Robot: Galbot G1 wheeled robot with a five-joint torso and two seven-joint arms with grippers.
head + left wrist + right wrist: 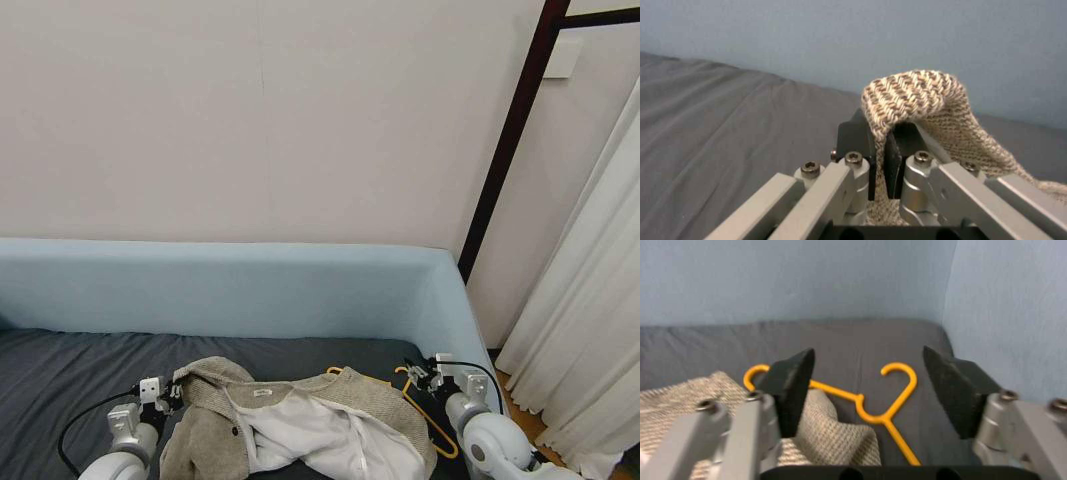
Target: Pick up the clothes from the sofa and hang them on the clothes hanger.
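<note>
A beige knit jacket [300,425] with a white lining lies crumpled on the dark grey sofa seat [60,370]. My left gripper [172,394] sits at the jacket's left edge, shut on a fold of the knit [913,100], which bulges up between the black pads. A yellow hanger [890,400] lies on the seat, partly under the jacket's right side. My right gripper [418,378] is open above the seat, with the hanger's hook [405,375] ahead of its fingers [790,385].
The sofa's light blue backrest [220,290] and right armrest [450,320] enclose the seat. A dark wooden rack post [505,140] rises behind the armrest. White curtains [590,330] hang at the right.
</note>
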